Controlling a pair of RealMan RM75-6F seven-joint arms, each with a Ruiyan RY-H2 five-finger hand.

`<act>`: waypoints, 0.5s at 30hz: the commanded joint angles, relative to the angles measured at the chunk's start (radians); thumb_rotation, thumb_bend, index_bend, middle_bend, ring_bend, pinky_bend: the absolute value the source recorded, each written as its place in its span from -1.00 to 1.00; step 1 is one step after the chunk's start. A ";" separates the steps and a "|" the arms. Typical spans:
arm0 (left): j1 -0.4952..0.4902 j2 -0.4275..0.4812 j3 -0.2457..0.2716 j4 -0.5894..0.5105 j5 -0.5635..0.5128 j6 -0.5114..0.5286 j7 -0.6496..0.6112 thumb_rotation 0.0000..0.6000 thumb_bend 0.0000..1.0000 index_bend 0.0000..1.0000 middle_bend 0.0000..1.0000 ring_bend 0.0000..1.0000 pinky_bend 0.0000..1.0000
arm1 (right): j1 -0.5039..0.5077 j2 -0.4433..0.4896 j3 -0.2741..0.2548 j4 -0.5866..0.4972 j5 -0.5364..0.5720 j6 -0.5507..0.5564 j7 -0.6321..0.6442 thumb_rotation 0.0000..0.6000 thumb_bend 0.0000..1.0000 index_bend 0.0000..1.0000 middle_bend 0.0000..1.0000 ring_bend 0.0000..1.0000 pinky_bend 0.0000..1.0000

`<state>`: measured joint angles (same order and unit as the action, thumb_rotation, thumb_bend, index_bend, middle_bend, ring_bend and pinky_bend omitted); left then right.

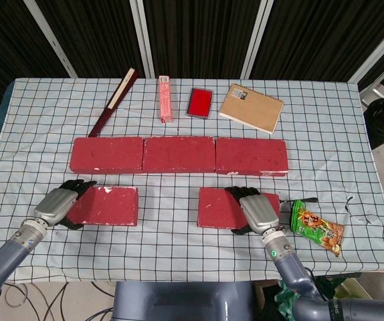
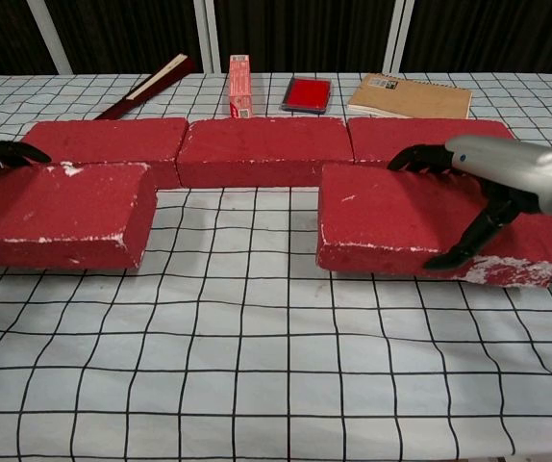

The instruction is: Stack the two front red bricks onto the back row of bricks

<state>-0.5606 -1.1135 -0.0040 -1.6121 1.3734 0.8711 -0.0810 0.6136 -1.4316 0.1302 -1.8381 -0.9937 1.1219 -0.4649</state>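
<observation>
I judged this to be the lift, the first part of carrying both front bricks back onto the row. In the chest view the left front brick [image 2: 60, 214] and the right front brick [image 2: 420, 223] both looked raised off the checked cloth [image 2: 257, 366], their far edges overlapping the back row of bricks [image 2: 257, 149] at twelve o'clock from them. From the head view they lay apart from that row, toward six o'clock of it. My left hand [image 1: 57, 204] clasped the left brick at its nine o'clock end, dark fingers [image 1: 79, 184] hooked over the far edge and the thumb low on the near side, closed as far as the brick's width allowed. My right hand [image 1: 257, 210] gripped the right brick at its three o'clock end in the same way, fingers [image 2: 420, 157] curled over the top far edge and the thumb [image 2: 468, 245] braced against the near face. The next move, as I reckoned it, called for more height so each brick would clear the row's top, then a level carry toward twelve o'clock. The snack packet [image 1: 318, 227] lay at three o'clock of the right hand, out of the path.
</observation>
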 commanded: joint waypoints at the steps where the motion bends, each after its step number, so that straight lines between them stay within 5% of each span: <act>1: -0.012 0.051 -0.034 -0.054 0.016 0.031 0.008 1.00 -0.59 -0.93 -0.69 -0.90 -0.83 | 0.011 0.069 0.036 -0.061 0.005 0.009 -0.022 1.00 -0.41 -0.42 -0.38 -0.39 -0.56; 9: -0.132 0.102 -0.133 -0.130 -0.052 -0.065 0.054 1.00 -0.59 -0.93 -0.69 -0.91 -0.83 | 0.081 0.258 0.135 -0.140 0.117 -0.110 -0.013 1.00 -0.39 -0.40 -0.37 -0.39 -0.55; 15: -0.256 0.075 -0.198 -0.059 -0.204 -0.200 0.107 1.00 -0.59 -0.93 -0.70 -0.91 -0.83 | 0.161 0.336 0.211 -0.044 0.246 -0.284 0.084 1.00 -0.37 -0.39 -0.37 -0.39 -0.55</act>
<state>-0.7621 -1.0249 -0.1687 -1.7082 1.2331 0.7281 -0.0034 0.7268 -1.1355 0.3025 -1.9378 -0.8110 0.9229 -0.4290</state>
